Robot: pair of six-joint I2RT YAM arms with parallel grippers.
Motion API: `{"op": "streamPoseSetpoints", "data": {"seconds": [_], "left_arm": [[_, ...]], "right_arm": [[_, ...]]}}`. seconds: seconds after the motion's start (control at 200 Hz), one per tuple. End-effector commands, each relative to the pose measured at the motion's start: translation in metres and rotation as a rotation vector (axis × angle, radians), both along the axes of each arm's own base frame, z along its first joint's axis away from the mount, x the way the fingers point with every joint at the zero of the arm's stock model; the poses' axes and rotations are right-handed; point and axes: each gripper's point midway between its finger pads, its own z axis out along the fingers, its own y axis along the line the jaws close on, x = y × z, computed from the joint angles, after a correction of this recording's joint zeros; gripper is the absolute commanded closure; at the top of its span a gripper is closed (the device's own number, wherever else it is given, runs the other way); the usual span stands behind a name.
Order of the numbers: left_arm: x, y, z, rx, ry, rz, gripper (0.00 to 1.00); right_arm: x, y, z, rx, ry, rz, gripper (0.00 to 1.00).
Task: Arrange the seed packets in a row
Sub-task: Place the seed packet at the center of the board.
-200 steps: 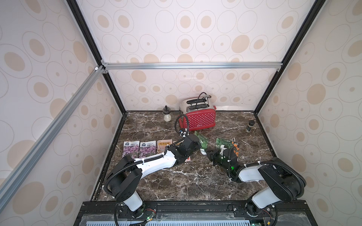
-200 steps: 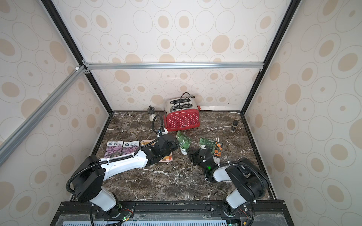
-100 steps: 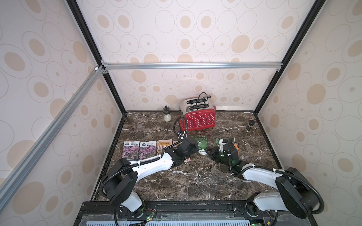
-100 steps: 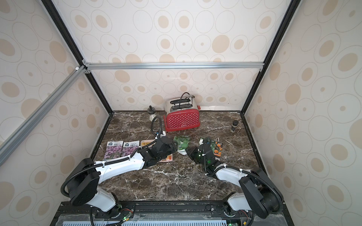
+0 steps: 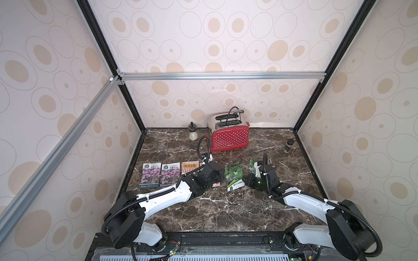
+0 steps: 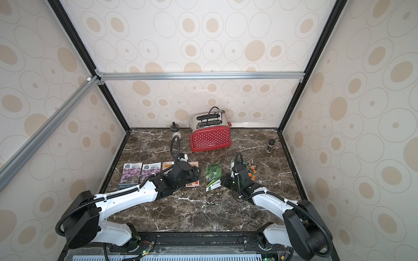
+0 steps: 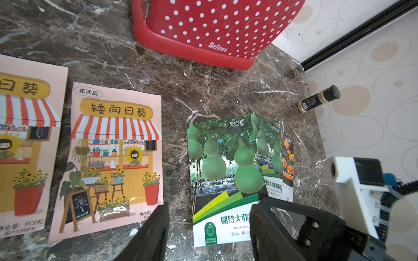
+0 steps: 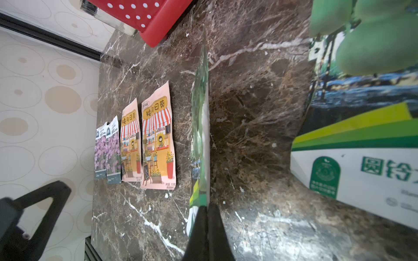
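Held packet: a gourd packet point(image 5: 234, 177) is gripped at its near right corner, tilted, just right of the row; contact with the table cannot be told.
Right gripper point(image 8: 204, 209): clamped tight on that packet's edge.
Left gripper point(image 7: 210, 203): spread apart, nothing held, poised over the gap between row and gourd packet.
Row: purple flower packets point(image 5: 150, 175) are laid at the left, shop packets point(image 7: 115, 158) beside them.
Remaining packets: a second gourd packet point(image 7: 269, 156) is overlapped onto an orange flower packet point(image 7: 287, 156), further right.
Beyond: a red toaster point(image 5: 229, 137) is set far back on the table point(image 5: 226, 210).
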Motion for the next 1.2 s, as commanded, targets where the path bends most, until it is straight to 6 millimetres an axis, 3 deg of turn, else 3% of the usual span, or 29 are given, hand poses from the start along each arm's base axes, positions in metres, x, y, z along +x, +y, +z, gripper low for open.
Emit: {"op": "streamPoseSetpoints", "data": {"seconds": [0.0, 0.215, 0.551, 1.012, 1.197], "left_arm": [[0.002, 0.007, 0.005, 0.022, -0.026, 0.004, 0.42], [0.003, 0.01, 0.0, 0.017, -0.008, 0.005, 0.42], [0.006, 0.014, -0.007, 0.027, 0.008, 0.014, 0.42], [0.011, 0.01, -0.009, 0.027, 0.017, 0.011, 0.42], [0.011, 0.01, -0.008, 0.028, 0.017, 0.008, 0.42]], "right_arm": [[0.004, 0.007, -0.004, -0.031, 0.012, 0.063, 1.0], [0.016, 0.006, -0.022, -0.07, 0.038, 0.035, 1.0], [0.03, 0.001, -0.034, -0.132, 0.032, 0.002, 1.0], [0.043, -0.01, -0.034, -0.141, -0.011, -0.114, 1.0], [0.046, -0.004, -0.04, -0.143, 0.005, -0.098, 1.0]]}}
